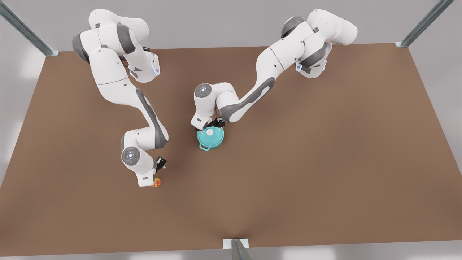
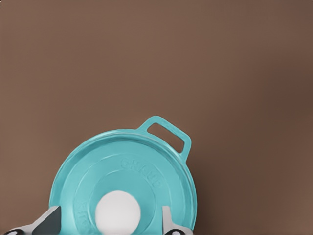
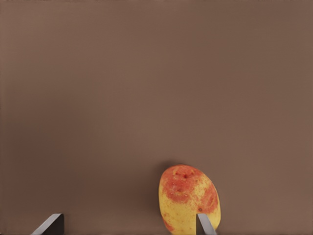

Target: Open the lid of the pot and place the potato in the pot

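Teal colour marks the small round pot, which stands near the middle of the brown flat desk with its flat round teal pot lid seated on the rim and one loop handle projecting toward the front view's lower left. The lid's small white knob is seen at the centre of the disc in the left wrist view. The left gripper is positioned directly over the lid, on the arm that reaches in from the front view's upper right; its jaws are spread apart, one finger on each side of the white knob, with a clear gap left between each finger and the knob, so nothing is gripped. The tiny roundish potato, yellow with orange-red patches, lies on the bare desk well apart from the pot, toward the front view's lower left. The right gripper is held just above it, on the arm at the front view's left; its jaws are likewise parted, and one fingertip is seen in front of the potato's edge while the other fingertip stands well to the side of it. Whether that fingertip touches the potato cannot be told. In the front view the potato is partly covered by the white wrist of that arm.
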Tool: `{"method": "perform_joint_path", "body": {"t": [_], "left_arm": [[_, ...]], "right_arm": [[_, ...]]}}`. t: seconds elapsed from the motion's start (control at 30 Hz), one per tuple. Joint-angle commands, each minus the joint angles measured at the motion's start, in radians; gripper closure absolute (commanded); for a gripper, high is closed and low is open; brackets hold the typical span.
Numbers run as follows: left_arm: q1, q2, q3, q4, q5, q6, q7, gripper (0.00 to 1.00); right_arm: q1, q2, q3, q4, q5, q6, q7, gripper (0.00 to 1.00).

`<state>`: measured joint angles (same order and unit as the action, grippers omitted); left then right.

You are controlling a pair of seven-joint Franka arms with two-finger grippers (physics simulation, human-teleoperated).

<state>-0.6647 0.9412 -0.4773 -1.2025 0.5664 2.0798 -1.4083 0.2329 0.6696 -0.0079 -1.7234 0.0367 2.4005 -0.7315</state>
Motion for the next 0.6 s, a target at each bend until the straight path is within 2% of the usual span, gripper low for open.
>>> {"method": "perform_joint_path", "body": {"t": [0.0,0.2,0.23,0.37,0.43,0.57], "left_arm": [[0.0,0.001,0.0,-0.006,0.007,0.009,-0.169,0.0],[0.0,0.007,0.0,-0.009,0.027,0.025,-0.172,0.0],[-0.001,0.008,0.0,-0.009,0.027,0.025,-0.173,0.04],[-0.001,0.007,0.0,-0.011,0.038,0.023,-0.182,0.39],[-0.001,0.008,0.0,-0.012,0.04,0.023,-0.181,0.52],[0.017,-0.018,0.0,0.004,0.04,-0.045,-0.155,0.52]], "right_arm": [[-0.001,-0.007,0.0,0.008,0.015,-0.023,-0.059,0.0],[-0.003,0.013,0.0,0.084,0.011,-0.04,-0.059,0.0],[-0.003,0.021,0.0,0.084,0.012,-0.04,-0.06,0.0],[-0.01,0.05,-0.006,0.088,0.009,-0.034,-0.063,0.0],[-0.029,0.077,-0.007,0.117,0.008,-0.031,-0.091,0.0],[-0.035,0.088,-0.006,0.134,0.006,-0.031,-0.094,0.0]]}}
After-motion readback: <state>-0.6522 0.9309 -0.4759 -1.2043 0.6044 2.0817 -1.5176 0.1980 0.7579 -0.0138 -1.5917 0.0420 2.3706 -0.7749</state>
